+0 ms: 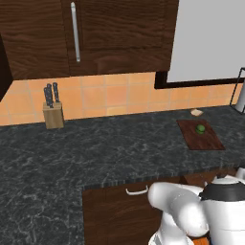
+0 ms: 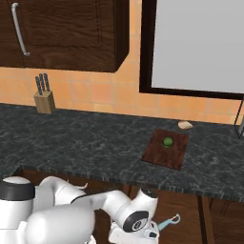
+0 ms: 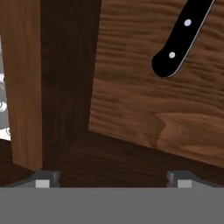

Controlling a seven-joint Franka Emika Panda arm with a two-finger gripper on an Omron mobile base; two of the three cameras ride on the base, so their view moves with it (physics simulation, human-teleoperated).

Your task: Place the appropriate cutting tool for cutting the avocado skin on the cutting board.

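Here the gripper (image 3: pixel 113 179), fingers spread and empty, looks into a wooden drawer at a black knife handle (image 3: pixel 181 37). The avocado (image 1: pixel 200 128) sits on the cutting board (image 1: pixel 191 139). Next: grasp that handle.

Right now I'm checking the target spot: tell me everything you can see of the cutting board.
The cutting board is a flat, rectangular slab of dark reddish-brown wood with visible grain. It lies flat on the dark speckled counter, set slightly askew to the counter's front edge, toward the right side below the window. The small round green avocado sits on its rear half. A small pale item lies just behind it, apart from the board.
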